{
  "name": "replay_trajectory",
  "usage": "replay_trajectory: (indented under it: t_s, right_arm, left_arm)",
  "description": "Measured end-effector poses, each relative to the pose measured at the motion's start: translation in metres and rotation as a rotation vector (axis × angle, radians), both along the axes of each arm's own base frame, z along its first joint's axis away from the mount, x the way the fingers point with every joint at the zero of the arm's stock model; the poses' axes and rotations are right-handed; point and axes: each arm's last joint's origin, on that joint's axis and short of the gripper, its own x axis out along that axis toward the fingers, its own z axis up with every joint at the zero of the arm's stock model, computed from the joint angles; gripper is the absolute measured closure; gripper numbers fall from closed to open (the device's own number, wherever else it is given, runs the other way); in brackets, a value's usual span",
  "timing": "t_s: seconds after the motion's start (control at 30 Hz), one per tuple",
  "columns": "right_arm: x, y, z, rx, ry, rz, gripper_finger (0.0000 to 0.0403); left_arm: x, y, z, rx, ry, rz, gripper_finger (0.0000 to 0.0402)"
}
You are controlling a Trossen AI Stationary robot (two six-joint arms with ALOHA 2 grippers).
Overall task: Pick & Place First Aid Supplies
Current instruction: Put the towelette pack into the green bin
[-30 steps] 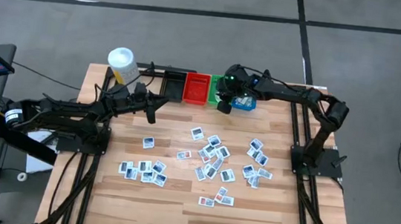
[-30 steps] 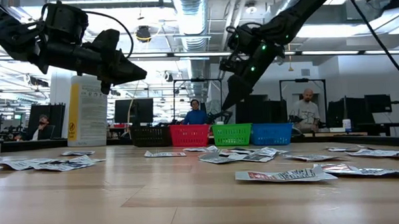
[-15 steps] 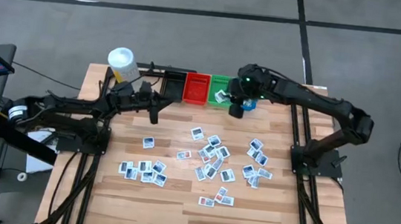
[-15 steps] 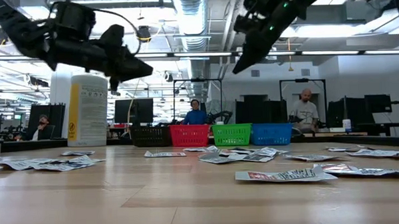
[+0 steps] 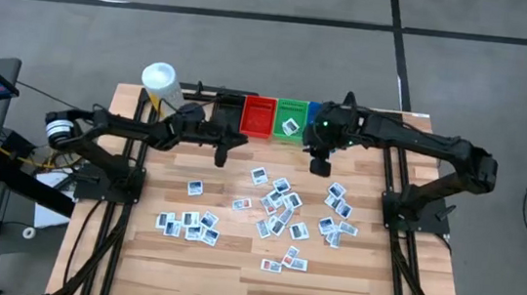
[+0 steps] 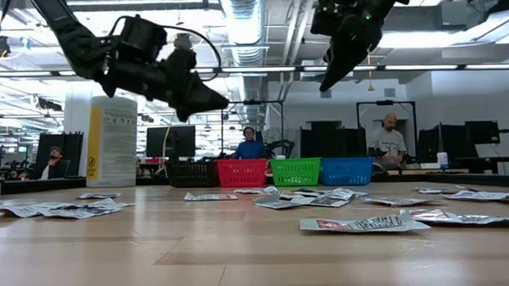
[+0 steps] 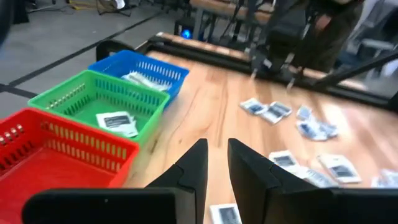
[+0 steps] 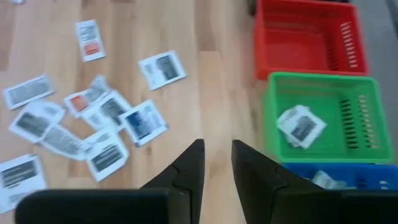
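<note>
Packets (image 5: 277,208) scattered; blue bin (image 7: 140,70) partly hidden; both jaws slightly parted, empty.

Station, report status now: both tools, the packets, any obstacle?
Left tool and right tool both empty, raised near the bins. One packet in green bin; many packets remain on table. Nothing obstructing.

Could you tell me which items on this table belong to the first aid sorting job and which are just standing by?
Part of the job:
- first aid packets scattered on the wooden table
- packet already in the green bin
- blue bin, holding packets
- red bin
- black bin

Just standing by:
- white canister with white cap
- people in the room behind
</note>
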Motion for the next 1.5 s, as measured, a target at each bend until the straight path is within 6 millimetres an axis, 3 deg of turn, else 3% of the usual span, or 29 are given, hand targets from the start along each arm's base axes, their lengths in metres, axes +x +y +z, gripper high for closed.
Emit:
replay_trajectory:
  t_s: [0.47,1.03,1.17,1.3,1.5]
  right_arm:
    - [0.006,0.028,-0.001,0.054,0.010,0.027,0.0328]
    - [0.008,0.044,-0.002,0.050,0.024,0.018,0.0328]
    - [0.007,0.044,-0.003,0.053,0.039,0.017,0.0328]
    - [0.007,0.044,-0.003,0.053,0.040,0.017,0.0328]
    - [0.009,0.044,-0.003,0.051,0.031,0.017,0.0328]
  left_arm:
    - [0.022,-0.023,-0.046,0.016,0.159,-0.133,0.0339]
    - [0.026,-0.032,-0.056,0.087,0.207,-0.163,0.0309]
    - [0.017,-0.038,-0.046,0.058,0.283,-0.156,0.0307]
    - [-0.005,-0.044,-0.023,0.047,0.376,-0.134,0.0307]
    - [-0.041,-0.077,0.014,-0.016,0.419,-0.205,0.0307]
